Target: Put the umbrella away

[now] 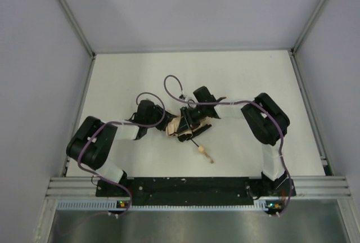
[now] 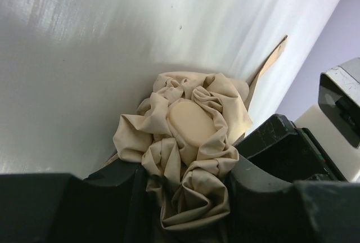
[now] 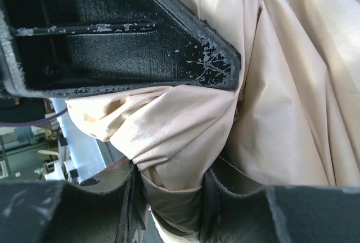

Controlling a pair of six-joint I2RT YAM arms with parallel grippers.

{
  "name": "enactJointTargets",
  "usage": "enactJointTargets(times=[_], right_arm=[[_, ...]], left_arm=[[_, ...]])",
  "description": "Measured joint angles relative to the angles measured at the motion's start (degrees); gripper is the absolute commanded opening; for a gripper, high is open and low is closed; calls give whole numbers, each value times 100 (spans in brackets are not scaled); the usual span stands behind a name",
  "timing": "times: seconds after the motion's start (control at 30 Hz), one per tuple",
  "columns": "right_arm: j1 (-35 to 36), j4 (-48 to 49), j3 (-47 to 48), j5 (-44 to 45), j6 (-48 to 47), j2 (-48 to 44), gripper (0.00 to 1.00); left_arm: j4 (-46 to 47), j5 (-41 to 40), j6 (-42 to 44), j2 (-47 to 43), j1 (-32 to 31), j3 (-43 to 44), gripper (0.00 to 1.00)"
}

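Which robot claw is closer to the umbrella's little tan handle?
Right. The right gripper clamps the canopy just up the shaft from the handle; the left gripper clamps the far end.

We read no text, label, brand, number or sign in any of the three views; nothing legible to log.
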Motion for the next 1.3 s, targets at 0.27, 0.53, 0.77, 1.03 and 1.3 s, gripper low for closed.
enactJointTargets(times=[0.27, 0.53, 0.77, 1.03, 1.3], right_arm=[[190, -1578, 522, 1231, -533, -415, 80], [804, -2177, 527, 3397, -1180, -1622, 84], [1567, -2100, 599, 4627, -1668, -1423, 80], [1843, -1589, 302, 5375, -1784, -1021, 57], [1912, -1084, 164, 5600, -1799, -887, 0]], left_arm=[[-192, -256, -13, -164, -153, 13, 0], [-879, -264, -103, -407, -227, 98, 0], [-1690, -319, -352, -531, -229, 330, 0], [-2527, -424, -590, -514, -229, 734, 0], [-2691, -614, -675, -446, -214, 876, 8]])
